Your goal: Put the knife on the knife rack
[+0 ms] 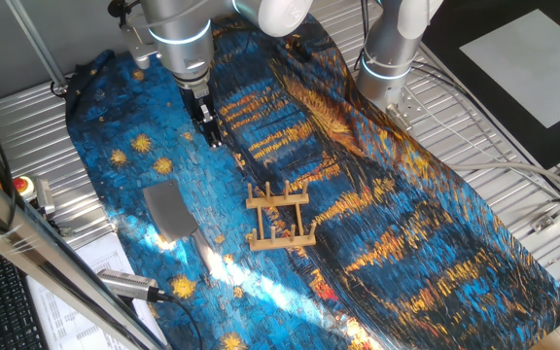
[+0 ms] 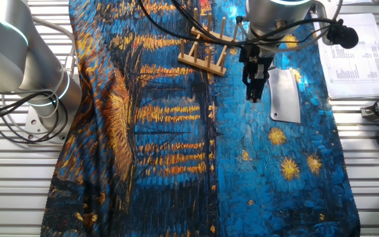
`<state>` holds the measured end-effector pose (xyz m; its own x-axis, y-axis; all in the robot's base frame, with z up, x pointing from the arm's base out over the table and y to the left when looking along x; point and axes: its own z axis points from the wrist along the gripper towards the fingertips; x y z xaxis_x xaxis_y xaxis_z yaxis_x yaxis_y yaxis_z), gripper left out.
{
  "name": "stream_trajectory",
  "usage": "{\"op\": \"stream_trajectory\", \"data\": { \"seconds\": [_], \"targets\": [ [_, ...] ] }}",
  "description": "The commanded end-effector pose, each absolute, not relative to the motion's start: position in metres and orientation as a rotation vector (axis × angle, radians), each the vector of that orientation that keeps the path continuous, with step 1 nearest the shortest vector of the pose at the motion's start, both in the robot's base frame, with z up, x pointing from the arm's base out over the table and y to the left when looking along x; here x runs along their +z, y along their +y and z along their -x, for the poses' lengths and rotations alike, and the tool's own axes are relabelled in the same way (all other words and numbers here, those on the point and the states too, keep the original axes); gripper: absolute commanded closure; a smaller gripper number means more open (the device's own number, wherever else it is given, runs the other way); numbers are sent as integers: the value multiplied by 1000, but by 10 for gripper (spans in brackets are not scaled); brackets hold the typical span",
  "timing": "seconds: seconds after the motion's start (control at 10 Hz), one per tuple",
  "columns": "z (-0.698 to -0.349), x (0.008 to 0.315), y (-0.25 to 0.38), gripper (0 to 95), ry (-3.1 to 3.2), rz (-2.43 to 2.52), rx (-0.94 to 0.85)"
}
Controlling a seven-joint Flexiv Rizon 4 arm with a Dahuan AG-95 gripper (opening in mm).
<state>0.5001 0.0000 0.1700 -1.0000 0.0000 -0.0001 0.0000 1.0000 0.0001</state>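
Since the knife (image 1: 171,213) looks thin, stiff and slick, grasp its pale handle; whether the empty gripper (image 1: 208,126) is spread or closed is unclear.

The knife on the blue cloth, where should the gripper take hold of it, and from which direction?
Probably from above. The knife lies flat on the cloth, so there is no gap under it. Grip across the narrow pale handle, since the broad blade looks too wide for the gripper, which hangs clear of it.
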Motion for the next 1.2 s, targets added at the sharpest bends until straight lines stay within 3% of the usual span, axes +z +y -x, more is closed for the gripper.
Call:
{"op": "stream_trajectory", "data": {
  "seconds": [0.1,0.2,1.2],
  "targets": [
    [-500,170,0,0,3142,0,0],
    [-500,170,0,950,3142,150,8],
    [-501,171,0,950,3143,147,4]
  ]
}}
